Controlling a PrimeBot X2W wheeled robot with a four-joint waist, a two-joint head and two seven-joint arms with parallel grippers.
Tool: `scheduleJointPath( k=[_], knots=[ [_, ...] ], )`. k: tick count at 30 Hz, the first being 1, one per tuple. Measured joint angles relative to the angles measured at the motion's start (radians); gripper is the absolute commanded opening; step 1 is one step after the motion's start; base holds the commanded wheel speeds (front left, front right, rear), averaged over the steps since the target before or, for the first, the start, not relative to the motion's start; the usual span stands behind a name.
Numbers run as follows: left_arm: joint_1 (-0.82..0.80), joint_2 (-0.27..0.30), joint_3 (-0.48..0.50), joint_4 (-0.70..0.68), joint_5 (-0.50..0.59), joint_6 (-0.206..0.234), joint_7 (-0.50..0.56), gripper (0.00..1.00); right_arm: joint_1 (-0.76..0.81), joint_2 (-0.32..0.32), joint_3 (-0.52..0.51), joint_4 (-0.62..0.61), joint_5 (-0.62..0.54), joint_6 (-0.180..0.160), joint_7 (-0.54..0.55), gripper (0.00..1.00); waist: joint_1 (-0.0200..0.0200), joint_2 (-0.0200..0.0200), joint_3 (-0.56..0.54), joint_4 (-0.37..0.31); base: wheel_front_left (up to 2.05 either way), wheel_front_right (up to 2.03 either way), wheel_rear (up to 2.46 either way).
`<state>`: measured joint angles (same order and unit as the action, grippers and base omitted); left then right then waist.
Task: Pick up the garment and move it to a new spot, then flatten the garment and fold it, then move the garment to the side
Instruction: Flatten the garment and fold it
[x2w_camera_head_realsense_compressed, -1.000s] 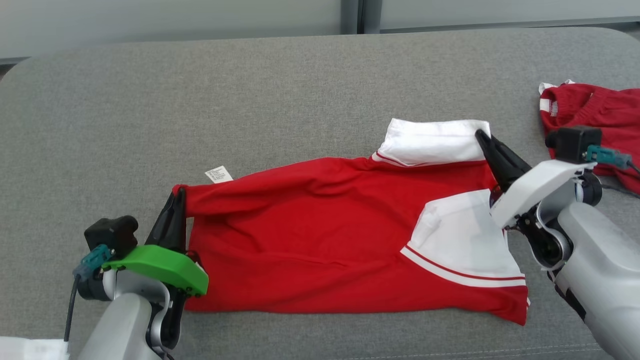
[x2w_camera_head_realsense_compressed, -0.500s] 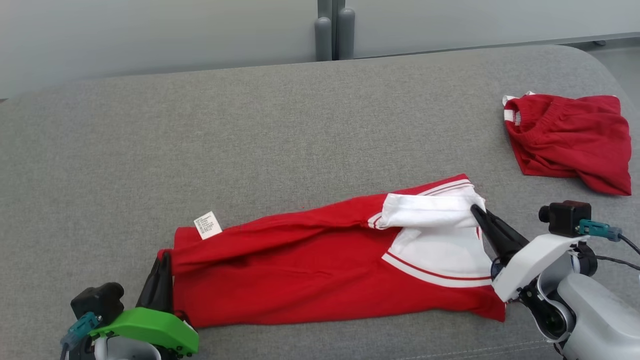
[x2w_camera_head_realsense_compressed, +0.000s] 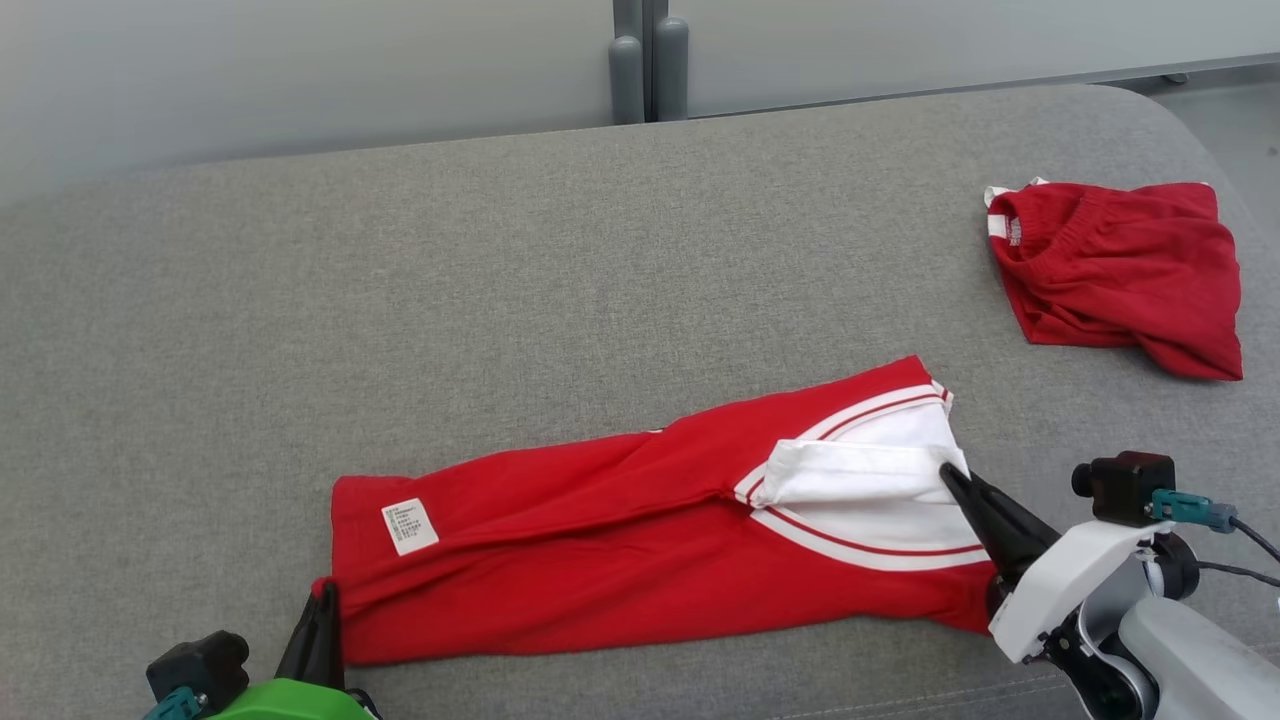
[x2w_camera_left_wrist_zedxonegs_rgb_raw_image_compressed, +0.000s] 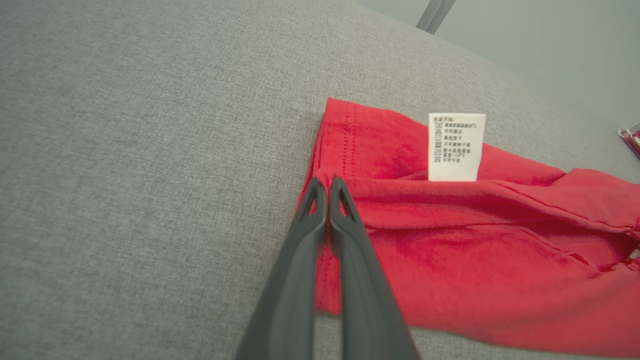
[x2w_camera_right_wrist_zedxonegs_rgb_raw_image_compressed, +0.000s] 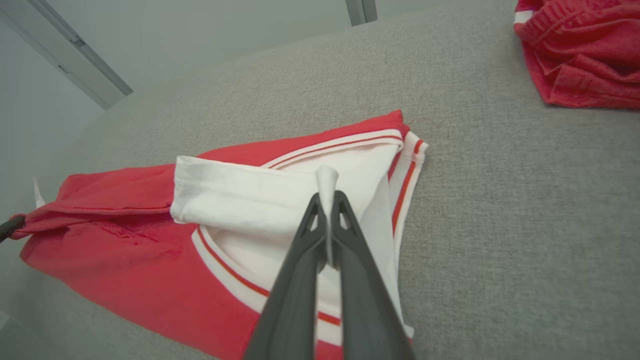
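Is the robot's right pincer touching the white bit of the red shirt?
Touching. In the right wrist view, the right pincer is shut on the white part of the shirt; a tuft pokes up between its tips.

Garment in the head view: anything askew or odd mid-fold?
Yes. The garment lies slanted, its white sleeve bunched into a roll at the right gripper, and the care label shows outside near the left gripper, perhaps inside out.

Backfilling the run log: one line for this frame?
phase: fold | left gripper: shut on shirt hem corner | right gripper: shut on white sleeve | other garment: far right, apart
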<state>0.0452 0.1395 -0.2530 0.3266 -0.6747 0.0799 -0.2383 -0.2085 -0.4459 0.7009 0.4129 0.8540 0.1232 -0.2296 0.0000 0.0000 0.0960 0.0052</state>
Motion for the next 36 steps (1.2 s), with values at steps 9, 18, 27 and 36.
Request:
scheduleJointPath(
  k=[9,18,27,36],
  knots=[
    [0.002,0.002,0.0,0.028,0.0,0.002,0.009,1.0,0.044,-0.001,0.024,0.013,-0.022,0.0,-0.008,1.0,0.0,0.0,-0.004,-0.011,0.0,0.0,0.0],
    [0.071,0.014,0.036,0.049,-0.002,0.017,0.008,1.0,0.087,-0.028,0.023,0.03,-0.035,0.0,-0.009,1.0,0.0,0.0,-0.021,-0.025,0.0,0.0,0.0],
    [0.1,0.032,0.075,0.014,0.012,0.026,-0.002,1.0,0.115,-0.066,-0.04,0.019,-0.01,-0.011,-0.009,1.0,0.0,0.0,-0.054,-0.019,0.0,0.0,0.0],
    [0.093,0.029,0.057,-0.091,0.083,0.026,-0.01,1.0,0.111,-0.042,-0.065,0.008,0.012,-0.047,-0.013,1.0,0.0,0.0,-0.087,-0.001,0.0,0.0,0.0]
  ],
)
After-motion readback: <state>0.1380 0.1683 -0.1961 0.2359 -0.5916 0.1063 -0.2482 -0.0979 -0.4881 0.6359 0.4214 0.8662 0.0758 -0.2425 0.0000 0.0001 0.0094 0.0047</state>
